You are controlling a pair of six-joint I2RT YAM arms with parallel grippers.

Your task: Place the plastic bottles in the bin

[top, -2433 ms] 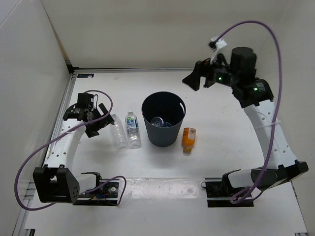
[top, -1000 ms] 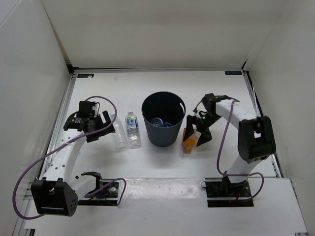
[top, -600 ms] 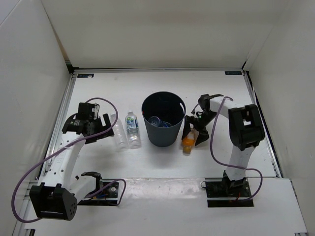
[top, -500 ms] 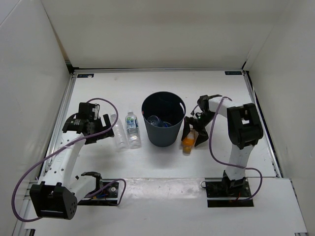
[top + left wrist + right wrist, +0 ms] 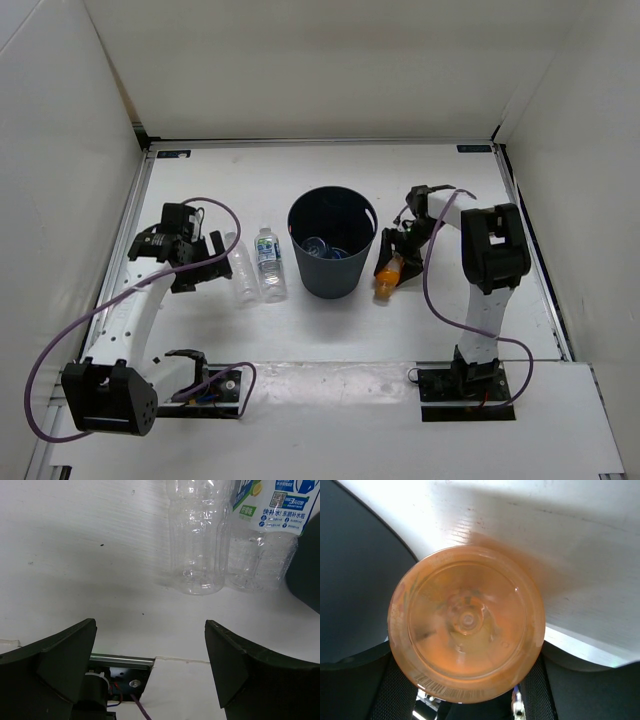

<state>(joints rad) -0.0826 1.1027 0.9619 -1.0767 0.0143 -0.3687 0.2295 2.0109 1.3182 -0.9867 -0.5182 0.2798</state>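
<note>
Bin (image 5: 332, 280) comes first, since it is the biggest thing: round, dark, and standing in the middle of the white table (image 5: 300, 170). One clear bottle with some blue on it (image 5: 321, 246) lies inside it.

Next come the two arms. The left arm reaches out on the left side, and the left gripper (image 5: 205, 262) has its fingers (image 5: 60, 665) far apart with nothing between them. It points at two bottles lying side by side (they look like they touch), which are near it but not touching it.

The right arm bends in toward the bin's right side. The right gripper (image 5: 400, 262) is clamped on the orange bottle (image 5: 388, 272). From the right wrist, the round orange bottom (image 5: 466, 622) fills the view, with a black finger (image 5: 395, 690) pressed on each side.

Now the small things. The plain clear bottle (image 5: 240, 272) lies left of the bin. The labelled bottle (image 5: 268, 262) lies between it and the bin. The orange bottle is tilted, just beside the bin. I cannot tell if it touches the table.
</note>
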